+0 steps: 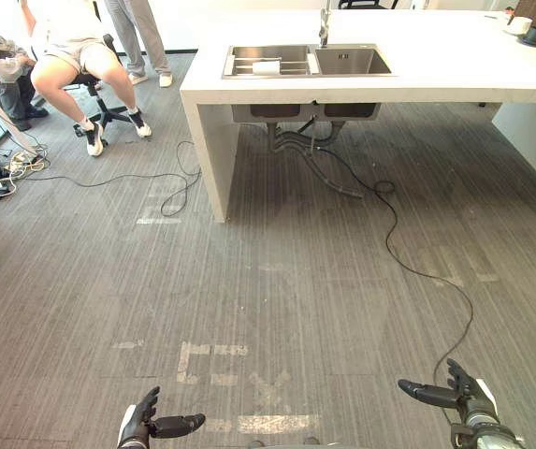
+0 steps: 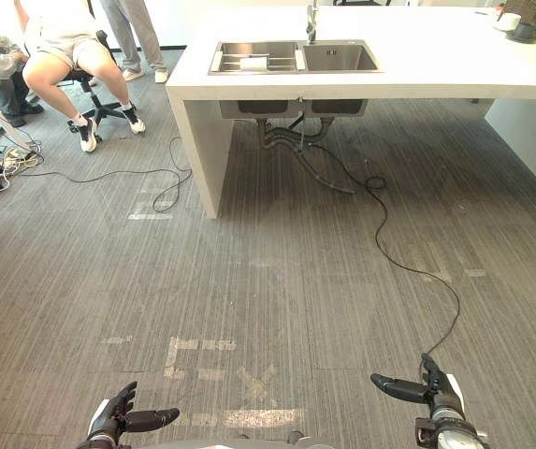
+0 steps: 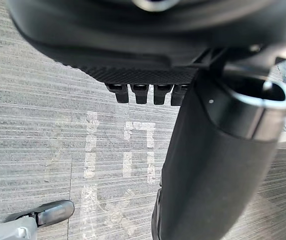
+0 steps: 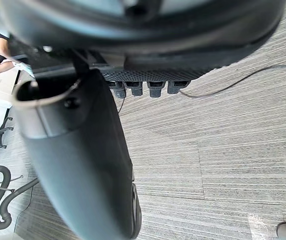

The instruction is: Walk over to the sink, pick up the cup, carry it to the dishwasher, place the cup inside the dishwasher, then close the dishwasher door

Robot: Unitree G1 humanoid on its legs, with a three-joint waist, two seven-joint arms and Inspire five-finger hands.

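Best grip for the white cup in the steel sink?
Grip the white cup round its body, from above: it seems to lie on its side on a wire rack in the left basin of the steel sink, whose walls block a sideways reach. Any handle is too small to see.

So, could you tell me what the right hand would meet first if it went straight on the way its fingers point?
Nothing near: the right hand points down at an angle and would meet the open floor first.
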